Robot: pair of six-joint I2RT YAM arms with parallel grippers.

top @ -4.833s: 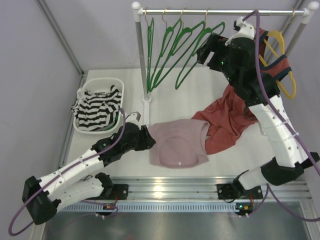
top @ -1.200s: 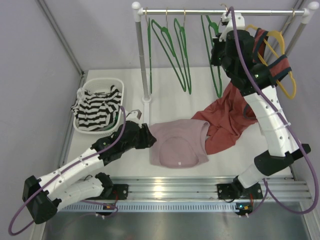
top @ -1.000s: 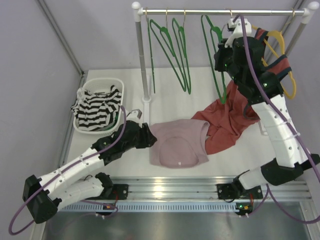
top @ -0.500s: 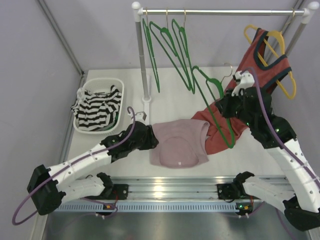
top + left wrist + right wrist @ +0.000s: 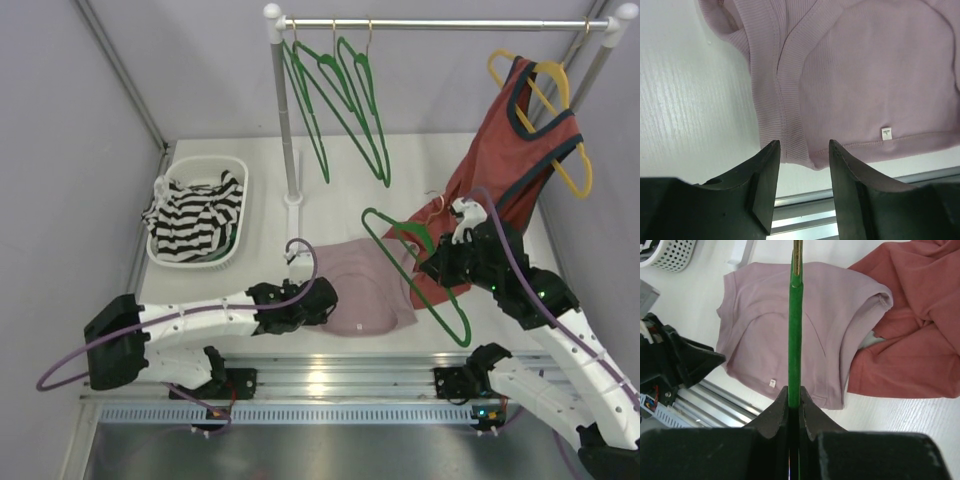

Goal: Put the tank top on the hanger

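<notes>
The dusty-pink tank top (image 5: 360, 295) lies flat on the white table near the front edge. My right gripper (image 5: 428, 262) is shut on the neck of a green hanger (image 5: 460, 338), which it holds low over the tank top's right edge and the red cloth beside it. In the right wrist view the green hanger (image 5: 795, 330) runs straight up from the shut right gripper (image 5: 795, 392), above the tank top (image 5: 760, 315). My left gripper (image 5: 804, 150) stands open with nothing between its fingers, straddling the tank top's (image 5: 865, 75) hem corner; the left gripper (image 5: 322, 300) sits at the near-left corner.
A white basket (image 5: 232, 166) with a striped garment stands at the left. The rack's bar (image 5: 283, 110) carries three green hangers (image 5: 340, 90). A rust-red top (image 5: 520, 140) hangs on a yellow hanger (image 5: 570, 170) and trails onto the table. A metal rail (image 5: 330, 375) lines the front edge.
My right arm lifted one green hanger off the rack bar and carried it down to the tank top. My left gripper slid from the top's left side to its near-left hem corner.
</notes>
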